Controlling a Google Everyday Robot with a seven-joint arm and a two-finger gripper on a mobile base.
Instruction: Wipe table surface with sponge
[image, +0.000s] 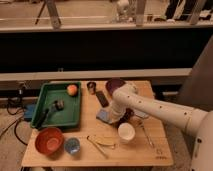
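Note:
The table surface is a light tan wooden top that fills the lower half of the view. The sponge, a small light-blue block, lies on it near the middle. My white arm reaches in from the right and bends down over the middle of the table. My gripper is down at table level, right against the sponge's right side. The arm's wrist hides part of the gripper and the sponge's right edge.
A green tray at the left holds an orange fruit and a brush. A red bowl and a blue-tinted cup stand front left. A white cup, cutlery, a dark flat object, a small dark cup and a dark bowl surround the sponge.

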